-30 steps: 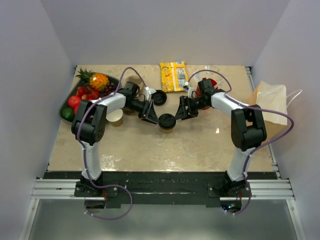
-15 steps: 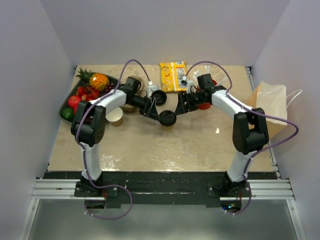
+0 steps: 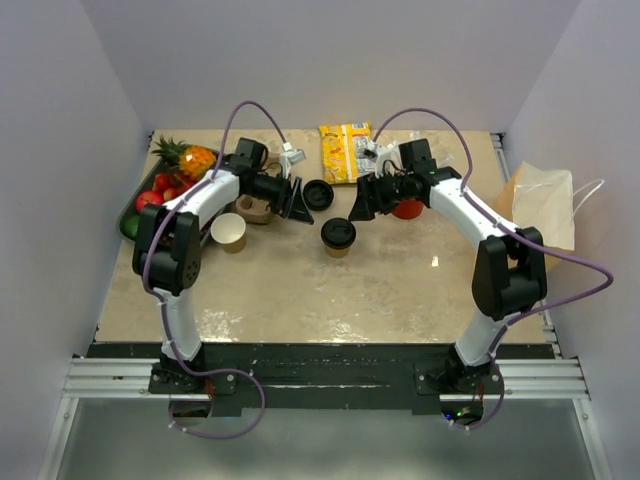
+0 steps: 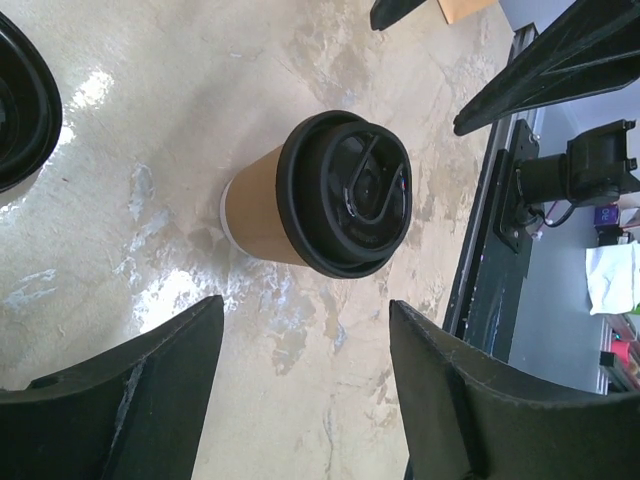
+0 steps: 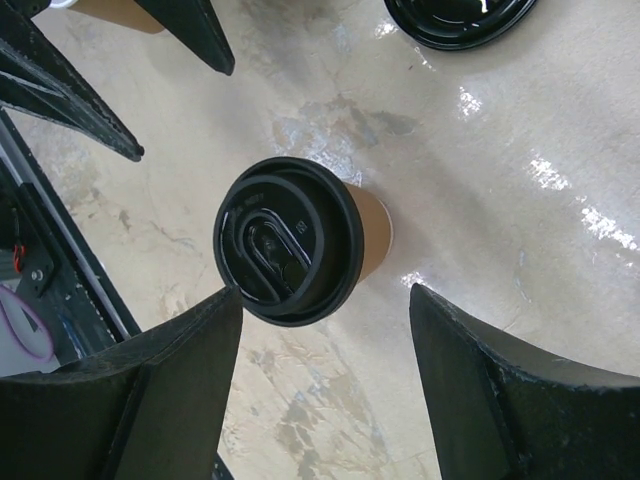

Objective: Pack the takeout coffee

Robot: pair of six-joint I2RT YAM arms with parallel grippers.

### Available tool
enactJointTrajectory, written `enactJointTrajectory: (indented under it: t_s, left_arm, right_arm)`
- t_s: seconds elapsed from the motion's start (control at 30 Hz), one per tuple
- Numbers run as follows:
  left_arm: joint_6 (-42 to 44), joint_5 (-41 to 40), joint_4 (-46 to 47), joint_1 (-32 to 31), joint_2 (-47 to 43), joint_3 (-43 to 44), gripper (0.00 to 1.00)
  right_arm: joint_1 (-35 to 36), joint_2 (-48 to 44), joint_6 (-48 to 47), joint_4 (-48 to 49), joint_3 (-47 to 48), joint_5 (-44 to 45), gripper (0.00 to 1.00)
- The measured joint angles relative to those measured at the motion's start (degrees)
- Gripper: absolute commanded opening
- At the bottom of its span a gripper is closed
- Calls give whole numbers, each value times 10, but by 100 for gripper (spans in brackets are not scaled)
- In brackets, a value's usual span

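Standing untouched beyond spread fingers: takeout coffee

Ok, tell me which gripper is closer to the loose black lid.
Left. The left gripper sits right beside the lid, on its left in the overhead view; the right gripper is farther off on the lid's other side.

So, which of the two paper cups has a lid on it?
The middle cup, topped with a black lid; the left cup stands open, white inside.
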Motion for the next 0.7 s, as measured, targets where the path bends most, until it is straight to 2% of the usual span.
enactJointTrajectory:
  t_s: [0.23, 0.47, 0.7]
  left_arm:
    - [3, -37, 0, 0, -20, 9, 71]
    - [30, -123, 9, 0, -65, 49, 67]
    - [34, -211, 16, 14, -66, 96, 66]
  right_arm:
    - [0, 0, -28, -7, 45, -9, 68]
    - [9, -21, -74, -7, 94, -12, 61]
    - [57, -32, -178, -10, 125, 56, 57]
